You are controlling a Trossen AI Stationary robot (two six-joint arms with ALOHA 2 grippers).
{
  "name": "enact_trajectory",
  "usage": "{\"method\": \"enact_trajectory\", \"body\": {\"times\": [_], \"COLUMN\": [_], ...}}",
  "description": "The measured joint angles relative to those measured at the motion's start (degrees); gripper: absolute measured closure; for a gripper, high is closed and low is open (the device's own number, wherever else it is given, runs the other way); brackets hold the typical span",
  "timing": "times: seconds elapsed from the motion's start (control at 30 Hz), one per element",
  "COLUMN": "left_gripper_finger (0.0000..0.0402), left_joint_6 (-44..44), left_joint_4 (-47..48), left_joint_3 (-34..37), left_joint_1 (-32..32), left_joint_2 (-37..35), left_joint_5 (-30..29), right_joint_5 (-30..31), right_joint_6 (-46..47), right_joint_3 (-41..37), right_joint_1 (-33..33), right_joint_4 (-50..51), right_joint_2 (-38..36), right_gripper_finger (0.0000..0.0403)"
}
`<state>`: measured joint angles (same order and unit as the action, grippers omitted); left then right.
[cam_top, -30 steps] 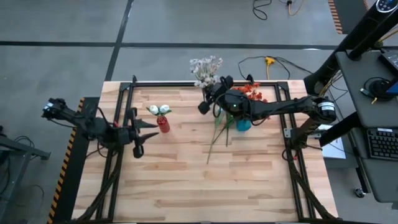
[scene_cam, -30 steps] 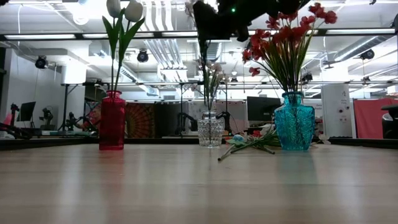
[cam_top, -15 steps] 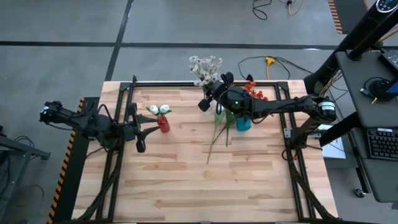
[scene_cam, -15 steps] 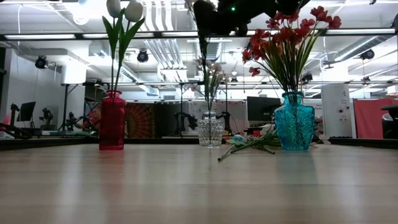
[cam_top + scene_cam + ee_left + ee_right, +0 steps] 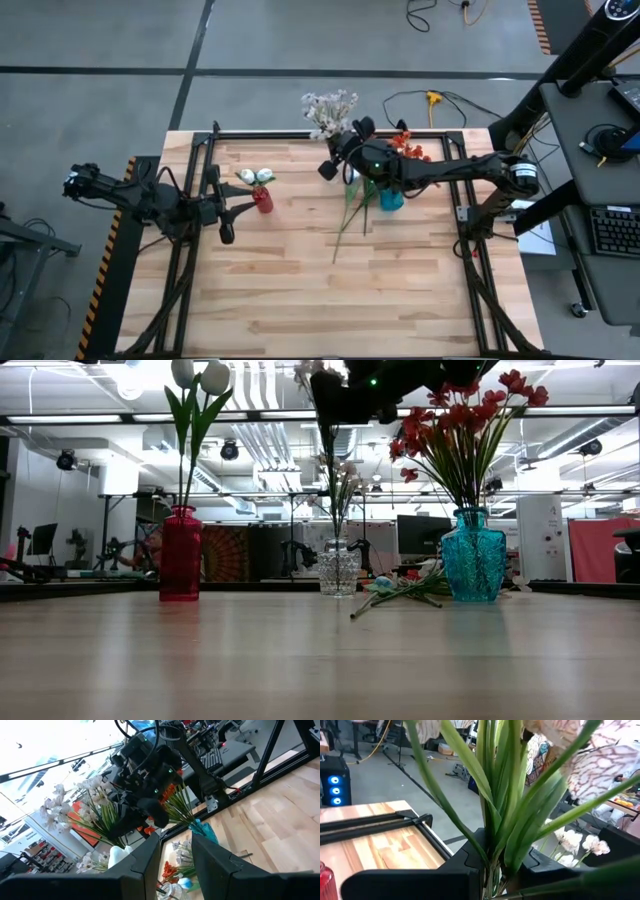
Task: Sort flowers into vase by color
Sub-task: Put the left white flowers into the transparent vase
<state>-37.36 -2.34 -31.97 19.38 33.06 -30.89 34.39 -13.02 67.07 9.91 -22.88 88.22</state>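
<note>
Flowers: a pale pink-white spray (image 5: 331,106) is gripped by its green stalks in the right end effector (image 5: 343,155), held up over the clear vase (image 5: 338,568) at about 12 o'clock on the worktop (image 5: 300,290); the right wrist view shows both fingers (image 5: 465,857) clenched on the stalk bundle. Orange-red blooms (image 5: 462,420) stand in the teal vase (image 5: 473,556), roughly 1 o'clock, just beside the clear vase. White tulip buds (image 5: 254,176) sit in the red vase (image 5: 264,200) at about 10 o'clock. Loose stems (image 5: 352,215) lie flat on the worktop near the teal vase, running toward centre, blooms up by the vases. Left end effector (image 5: 238,213) hangs at the 9 o'clock side, just beside the red vase, not touching it, fingers (image 5: 145,862) apart with a narrow gap, holding nothing. Left wrist view looks across at the right arm and its spray.
</note>
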Motion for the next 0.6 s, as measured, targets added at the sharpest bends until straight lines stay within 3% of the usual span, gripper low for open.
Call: {"method": "enact_trajectory", "body": {"times": [0.6], "left_gripper_finger": [0.0304], "left_joint_6": [0.3], "left_joint_4": [0.0], "left_joint_3": [0.1], "left_joint_1": [0.0], "left_joint_2": [0.3], "left_joint_5": [0.0], "right_joint_5": [0.0], "right_joint_6": [-1.1], "right_joint_3": [-0.3], "right_joint_1": [0.6], "right_joint_4": [-0.6], "right_joint_2": [2.8], "right_gripper_finger": [0.0365]}}
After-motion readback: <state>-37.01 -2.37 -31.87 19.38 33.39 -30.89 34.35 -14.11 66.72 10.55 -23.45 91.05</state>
